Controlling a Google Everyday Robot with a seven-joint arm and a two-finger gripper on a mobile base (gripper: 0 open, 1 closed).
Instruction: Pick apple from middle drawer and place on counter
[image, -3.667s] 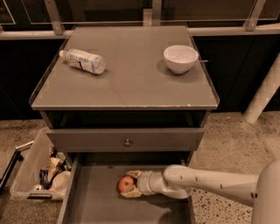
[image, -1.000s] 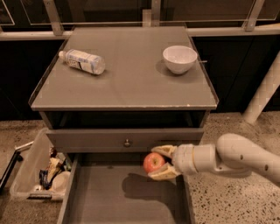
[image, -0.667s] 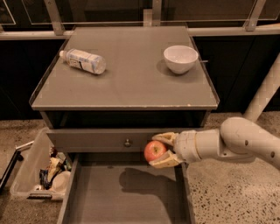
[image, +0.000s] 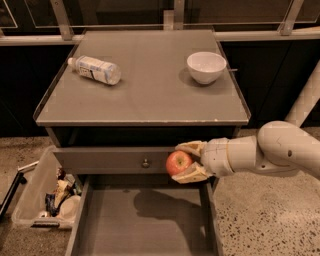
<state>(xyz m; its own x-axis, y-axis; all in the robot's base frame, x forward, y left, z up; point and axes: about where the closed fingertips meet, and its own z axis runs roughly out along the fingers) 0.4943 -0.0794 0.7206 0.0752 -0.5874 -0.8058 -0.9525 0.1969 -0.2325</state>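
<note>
My gripper (image: 186, 162) is shut on the red apple (image: 178, 162) and holds it in the air above the open middle drawer (image: 142, 222), in front of the closed drawer front with the round knob (image: 145, 163). The apple sits below the level of the counter (image: 145, 85), near its front right edge. The drawer floor beneath is bare, with the apple's shadow on it. My white arm (image: 270, 150) reaches in from the right.
A plastic bottle (image: 95, 69) lies on its side at the counter's back left. A white bowl (image: 206, 66) stands at the back right. A clear bin of clutter (image: 45, 197) sits on the floor left of the cabinet. A white post (image: 305, 95) stands at the right.
My gripper has lifted the apple out of the middle drawer, up and to the right, until it hangs in front of the upper drawer front.
</note>
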